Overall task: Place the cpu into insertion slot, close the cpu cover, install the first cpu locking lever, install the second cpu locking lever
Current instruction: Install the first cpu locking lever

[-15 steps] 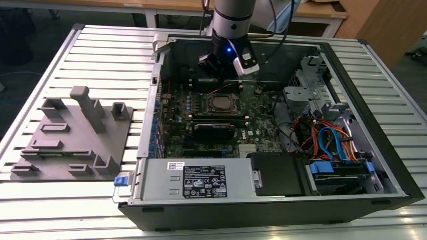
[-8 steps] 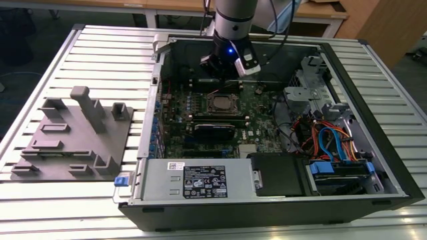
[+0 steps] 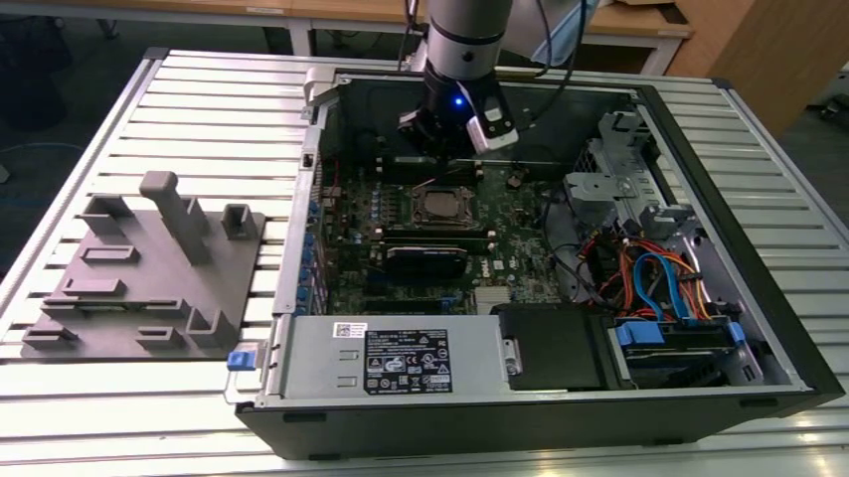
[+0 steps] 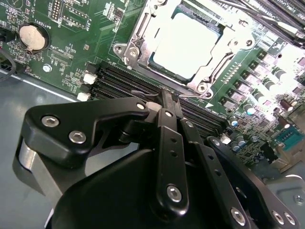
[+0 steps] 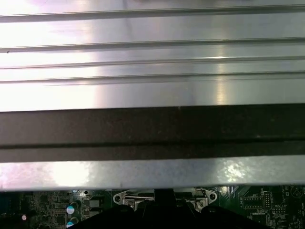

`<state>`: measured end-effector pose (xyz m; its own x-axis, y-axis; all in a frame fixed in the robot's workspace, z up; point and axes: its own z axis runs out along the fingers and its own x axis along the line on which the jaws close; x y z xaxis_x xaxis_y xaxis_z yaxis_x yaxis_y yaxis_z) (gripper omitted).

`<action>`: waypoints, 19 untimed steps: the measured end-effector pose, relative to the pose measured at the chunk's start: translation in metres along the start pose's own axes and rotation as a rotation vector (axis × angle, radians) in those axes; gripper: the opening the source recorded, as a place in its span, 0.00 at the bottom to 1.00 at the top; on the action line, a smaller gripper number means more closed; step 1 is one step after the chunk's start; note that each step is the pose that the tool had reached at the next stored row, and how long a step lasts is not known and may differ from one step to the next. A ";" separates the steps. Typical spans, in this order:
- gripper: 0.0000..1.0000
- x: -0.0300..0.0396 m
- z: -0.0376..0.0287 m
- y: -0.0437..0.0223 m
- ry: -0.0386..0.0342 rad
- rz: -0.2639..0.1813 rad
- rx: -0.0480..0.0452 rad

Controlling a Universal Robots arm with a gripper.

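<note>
Exterior view: the arm is reaching into the open computer case on the slatted table. The gripper is hovering over the motherboard, just short of the insertion slot. The slot is sitting mid-board, nearer the board edge the arm is reaching over. The cpu is lying in it, flat, top up.

Second wrist view: the gripper is showing its fingertips drawn together, nothing visible between them. It is pointing at the slot's near rim, above the long black memory slots. The cpu is sitting inside the socket, metal lid glaring. The cpu cover appears to be lying flat around it as a frame. Whether either lever is latched, cannot tell.

First wrist view: the gripper tip is sitting between two corners of the insertion slot rim. Beyond it, the case wall and table slats are running across.

Handling, judged: the chip is looking light, thin, stiff, with a slick top. The underside and socket contacts are likely fragile, so it should be taken by two opposite edges, never pressed or slid. The cover is looking thin, stiff and springy, best pushed at its free edge.

Orientation: the chip is square, so no real long axis. Its edges are running parallel to the slot rim and the board edges.
</note>
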<state>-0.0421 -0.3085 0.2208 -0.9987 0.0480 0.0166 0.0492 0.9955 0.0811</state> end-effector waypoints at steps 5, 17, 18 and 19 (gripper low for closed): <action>0.10 -0.0017 0.0013 0.0013 0.0002 0.000 0.0002; 0.10 -0.0075 0.0052 0.0028 0.0003 0.000 0.0003; 0.10 -0.0080 0.0055 0.0029 0.0002 0.000 0.0002; 0.10 -0.0084 0.0059 0.0029 0.0002 0.000 0.0002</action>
<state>-0.0336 -0.3056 0.2150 -0.9987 0.0480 0.0168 0.0492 0.9955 0.0809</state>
